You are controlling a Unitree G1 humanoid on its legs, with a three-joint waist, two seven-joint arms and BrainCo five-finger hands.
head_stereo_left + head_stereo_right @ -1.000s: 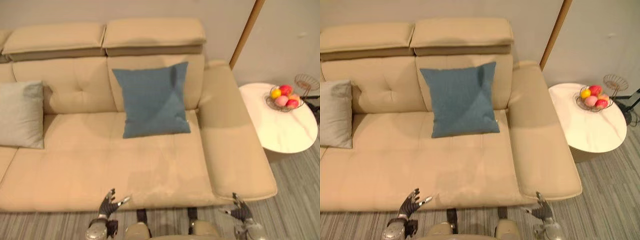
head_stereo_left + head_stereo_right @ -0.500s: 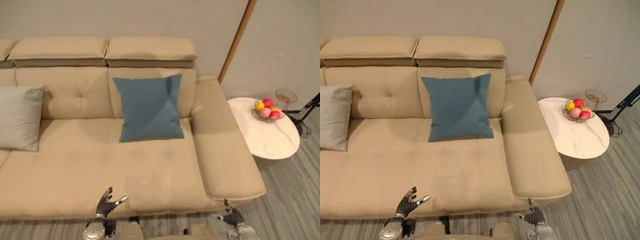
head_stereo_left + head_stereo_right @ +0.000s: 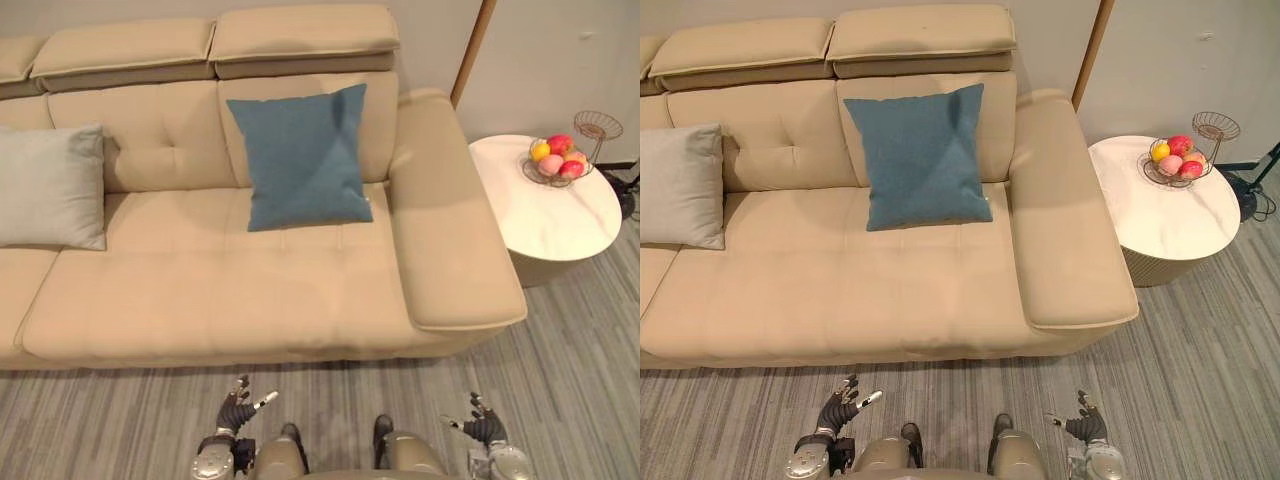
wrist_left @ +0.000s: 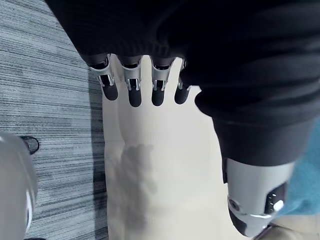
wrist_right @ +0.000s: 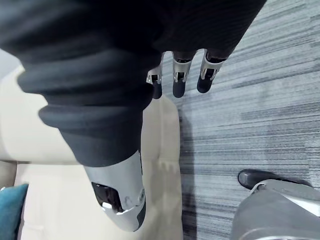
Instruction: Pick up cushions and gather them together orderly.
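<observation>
A blue cushion [image 3: 303,157] leans upright against the back of the beige sofa [image 3: 220,290], on its right-hand seat. A pale grey cushion [image 3: 50,187] leans against the backrest at the far left, well apart from the blue one. My left hand [image 3: 236,413] hangs low over the carpet in front of the sofa, fingers straight and holding nothing. My right hand [image 3: 482,428] is low at the right, also open and empty. In the left wrist view the fingers [image 4: 134,85] point over the sofa seat.
A round white side table [image 3: 560,215] stands right of the sofa arm [image 3: 450,220], with a wire fruit bowl [image 3: 556,168] and a small wire basket [image 3: 598,125] on it. Grey striped carpet [image 3: 570,370] lies in front.
The camera has pulled back from the sofa, so a strip of carpet now shows between my hands and the sofa's front edge. The cushions have not moved.
</observation>
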